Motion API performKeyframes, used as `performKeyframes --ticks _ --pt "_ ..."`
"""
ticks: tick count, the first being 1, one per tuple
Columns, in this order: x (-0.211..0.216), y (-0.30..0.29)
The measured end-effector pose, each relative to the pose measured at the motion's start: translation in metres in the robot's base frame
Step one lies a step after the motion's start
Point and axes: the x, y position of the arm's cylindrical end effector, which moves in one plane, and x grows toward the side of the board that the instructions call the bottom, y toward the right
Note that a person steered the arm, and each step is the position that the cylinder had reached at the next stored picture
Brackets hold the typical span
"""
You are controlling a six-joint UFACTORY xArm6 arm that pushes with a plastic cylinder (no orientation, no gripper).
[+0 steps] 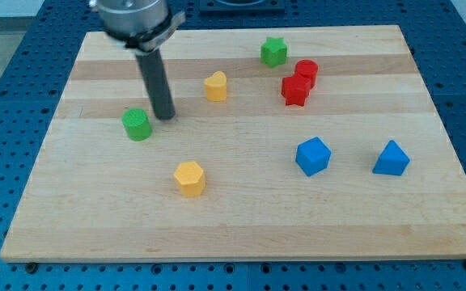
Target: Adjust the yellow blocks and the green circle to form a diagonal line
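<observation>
The green circle (137, 124) lies at the view's left on the wooden board (241, 226). My tip (165, 117) stands just to its right, close to it but with a small gap. A yellow heart-like block (215, 86) lies up and to the right of the tip. A yellow hexagon block (189, 178) lies below the tip, toward the view's bottom.
A green star block (273, 52) lies near the view's top. A red cylinder (306, 71) and a red star block (294, 90) touch each other right of centre. A blue cube (312, 156) and a blue triangle block (391, 158) lie at the right.
</observation>
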Motion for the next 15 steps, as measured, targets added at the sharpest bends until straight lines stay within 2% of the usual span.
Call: performKeyframes --ticks 1,2,3,4,5,6,7,8,9,10,11,12,13,14,15 --pt "-0.019 -0.044" --pt "0.019 -0.107" --pt "0.025 -0.091" --pt "0.038 -0.048" --pt "0.045 -0.038" --pt "-0.018 -0.04" --pt "-0.085 -0.017" --pt "-0.106 0.073" --pt "-0.062 0.088" --pt "-0.047 0.107" --pt "-0.035 0.052" --pt "-0.012 -0.039" --pt "-0.011 0.015" --pt "0.007 0.073" --pt "0.054 0.002"
